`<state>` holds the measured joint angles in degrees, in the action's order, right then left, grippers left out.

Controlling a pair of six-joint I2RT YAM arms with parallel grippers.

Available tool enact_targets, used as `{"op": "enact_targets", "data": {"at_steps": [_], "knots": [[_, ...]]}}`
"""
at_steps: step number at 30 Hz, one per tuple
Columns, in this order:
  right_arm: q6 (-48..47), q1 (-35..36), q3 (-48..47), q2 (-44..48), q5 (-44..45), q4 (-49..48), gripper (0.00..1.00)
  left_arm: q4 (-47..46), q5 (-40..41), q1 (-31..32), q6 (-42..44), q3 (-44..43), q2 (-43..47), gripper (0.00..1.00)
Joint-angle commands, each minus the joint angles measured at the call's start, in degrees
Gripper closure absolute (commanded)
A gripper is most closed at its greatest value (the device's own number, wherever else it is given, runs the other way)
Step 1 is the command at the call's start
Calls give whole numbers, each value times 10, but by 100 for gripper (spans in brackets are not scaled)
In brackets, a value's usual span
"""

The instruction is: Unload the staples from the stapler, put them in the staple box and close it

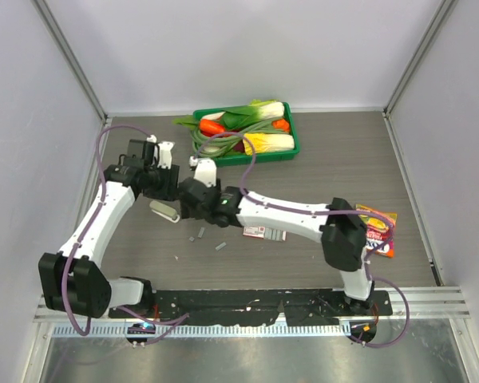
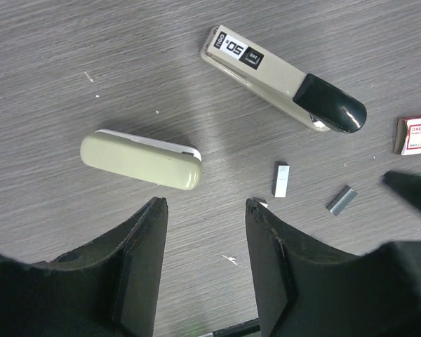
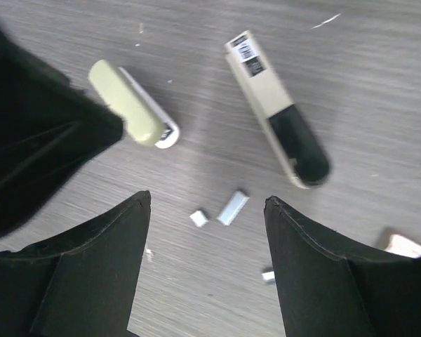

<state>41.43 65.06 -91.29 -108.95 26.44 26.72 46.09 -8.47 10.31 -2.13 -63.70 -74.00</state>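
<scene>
Beside the stapler (image 2: 281, 78) lie loose staples (image 2: 281, 180)

stapler (image 2: 283, 80): beige, black end | staples (image 2: 281, 180): grey | table (image 2: 56, 56): grey woodgrain

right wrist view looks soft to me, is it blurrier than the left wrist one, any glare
Right wrist: yes, blurred throughout, the stapler label unreadable and the staples soft-edged. Left wrist: sharp, wood grain and the label's 50 legible, with a pale sheen on the table. Top external: even light, only soft shadows.
</scene>
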Motion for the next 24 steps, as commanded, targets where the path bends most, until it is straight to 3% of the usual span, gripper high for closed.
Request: {"op": "enact_targets", "data": {"at_steps": [1, 13, 24], "knots": [[135, 44, -115, -87, 92, 180, 29, -30, 10, -3, 12, -7, 37, 47], [211, 57, -110, -141, 109, 148, 46, -18, -3, -18, 19, -19, 49, 46], [224, 38, -80, -173, 73, 105, 50, -25, 42, -27, -2, -12, 28, 46]]}}
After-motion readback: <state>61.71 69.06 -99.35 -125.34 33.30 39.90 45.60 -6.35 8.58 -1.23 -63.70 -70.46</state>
